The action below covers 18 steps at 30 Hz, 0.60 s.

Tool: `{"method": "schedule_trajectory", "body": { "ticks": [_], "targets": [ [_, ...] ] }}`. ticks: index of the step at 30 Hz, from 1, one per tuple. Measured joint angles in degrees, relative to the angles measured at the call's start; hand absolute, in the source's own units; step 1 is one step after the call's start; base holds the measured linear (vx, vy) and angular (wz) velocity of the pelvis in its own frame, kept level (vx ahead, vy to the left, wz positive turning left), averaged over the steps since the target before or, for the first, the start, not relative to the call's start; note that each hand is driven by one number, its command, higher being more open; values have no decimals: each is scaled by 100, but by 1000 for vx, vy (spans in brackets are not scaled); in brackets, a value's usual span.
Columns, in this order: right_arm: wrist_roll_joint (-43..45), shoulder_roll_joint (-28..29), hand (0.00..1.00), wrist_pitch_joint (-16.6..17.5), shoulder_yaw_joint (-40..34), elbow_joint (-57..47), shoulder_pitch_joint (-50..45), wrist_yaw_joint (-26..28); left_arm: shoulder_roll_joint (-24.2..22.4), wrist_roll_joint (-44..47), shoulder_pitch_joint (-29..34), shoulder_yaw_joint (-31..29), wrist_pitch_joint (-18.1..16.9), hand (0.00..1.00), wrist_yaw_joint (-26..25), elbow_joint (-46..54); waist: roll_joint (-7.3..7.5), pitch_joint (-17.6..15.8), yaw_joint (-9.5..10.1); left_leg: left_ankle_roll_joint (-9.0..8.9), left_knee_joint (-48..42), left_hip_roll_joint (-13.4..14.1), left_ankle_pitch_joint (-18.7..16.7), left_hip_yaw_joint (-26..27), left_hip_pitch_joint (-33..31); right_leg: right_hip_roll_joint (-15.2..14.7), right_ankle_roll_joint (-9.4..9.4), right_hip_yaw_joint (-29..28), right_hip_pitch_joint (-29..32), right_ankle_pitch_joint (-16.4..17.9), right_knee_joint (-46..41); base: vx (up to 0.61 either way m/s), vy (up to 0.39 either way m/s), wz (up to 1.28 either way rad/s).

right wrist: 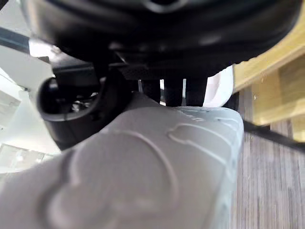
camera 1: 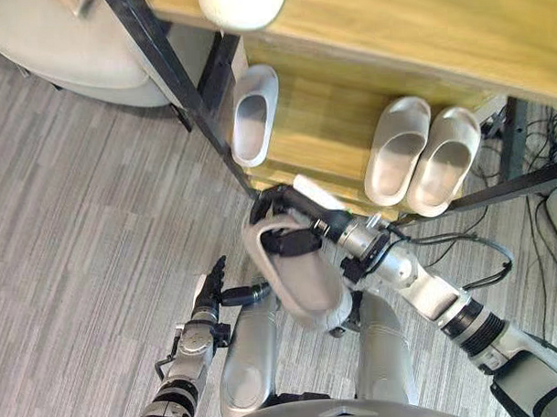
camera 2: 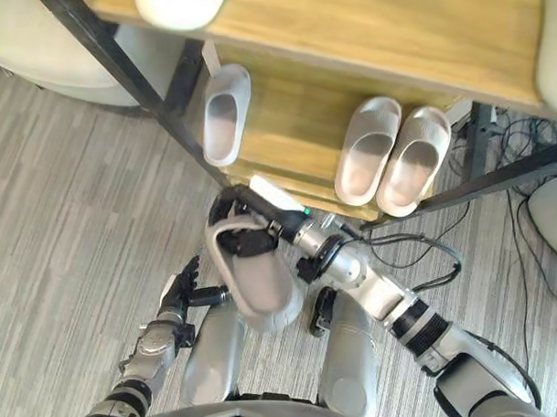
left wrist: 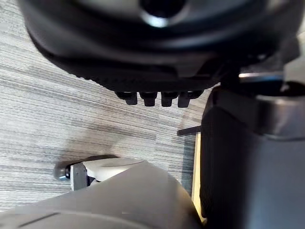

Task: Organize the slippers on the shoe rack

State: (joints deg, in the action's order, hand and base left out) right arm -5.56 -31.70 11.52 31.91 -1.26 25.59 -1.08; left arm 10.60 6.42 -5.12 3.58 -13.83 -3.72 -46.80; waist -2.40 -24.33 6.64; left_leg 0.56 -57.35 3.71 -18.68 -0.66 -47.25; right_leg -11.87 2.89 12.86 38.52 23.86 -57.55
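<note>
You've got it: your right hand (camera 1: 283, 217) is clamped on the grey slipper (camera 1: 304, 285), fingers hooked into its opening and curled round the upper band, so the shoe hangs below the hand, over the floor (camera 1: 96, 224) and just short of the shoe rack (camera 1: 312, 125). That hooked grip looks chosen to leave the sole free, so you can slide it flat onto the lower shelf. Ahead of the hand and a little to its left, a lone slipper (camera 1: 254, 113) lies on that shelf, close to the black frame post (camera 1: 178, 79). Ahead and off to the right sits a pair of slippers (camera 1: 400, 149), pressed side by side. Bare wood lies between them, and my read is that the gap beside the lone one is your target, so the two make a pair. Your left hand (camera 1: 211, 291) waits low, beside the held slipper, fingers straight and holding nothing; I can't tell whether it touches. Mind that post going in.
</note>
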Motion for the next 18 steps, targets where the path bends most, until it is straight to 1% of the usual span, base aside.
{"method": "schedule_trajectory", "body": {
  "ticks": [1, 2, 7, 11, 13, 17, 18],
  "targets": [
    [-165, 11, 0, 0, -226, 0, 167, -210, -17, 24, -2, -80, -28, 100, 3, 120, 2, -27, 18, 6, -265, 46, -102, -24, -233, -57, -22, 131, 201, 66, -242, -25, 20, -14],
    [-214, 15, 0, 0, -333, 0, 230, -306, -17, 35, -2, -110, -45, 100, 6, 181, 10, -47, 21, 15, -358, 63, -132, -31, -322, -66, -33, 139, 280, 95, -329, -43, 38, -9],
    [-765, 12, 0, -3, -1034, 1, 540, -1104, -73, 86, -27, -319, -115, 100, 38, 538, 49, -168, 43, 35, -948, 35, -305, -133, -897, -186, -60, 170, 770, 370, -939, -54, 43, 5],
    [-1087, 16, 0, -19, -1086, 0, 736, -1373, -159, 87, -34, -500, -119, 100, 44, 810, 128, -209, 127, 26, -1149, 20, -325, -168, -1236, -246, -77, 183, 1093, 456, -1201, -28, 16, 4],
    [-1257, 15, 0, -44, -1114, 0, 771, -1469, -196, 87, -37, -505, -119, 100, 44, 908, 138, -211, 172, 20, -1216, 6, -324, -201, -1355, -279, -107, 222, 1183, 490, -1282, -12, 1, 9],
    [-1523, 20, 0, -232, -1191, 162, 1085, -1673, -231, 87, -39, -515, -118, 100, 24, 1059, 183, -233, 226, 7, -1282, -30, -318, -243, -1501, -341, -108, 275, 1294, 550, -1393, 3, -7, 8],
    [-1546, 25, 0, -234, -1200, 205, 1128, -1706, -230, 87, -39, -515, -118, 100, 21, 1060, 189, -236, 226, 7, -1283, -35, -318, -244, -1501, -347, -109, 276, 1294, 554, -1399, 4, -4, 6]
  ]
}}
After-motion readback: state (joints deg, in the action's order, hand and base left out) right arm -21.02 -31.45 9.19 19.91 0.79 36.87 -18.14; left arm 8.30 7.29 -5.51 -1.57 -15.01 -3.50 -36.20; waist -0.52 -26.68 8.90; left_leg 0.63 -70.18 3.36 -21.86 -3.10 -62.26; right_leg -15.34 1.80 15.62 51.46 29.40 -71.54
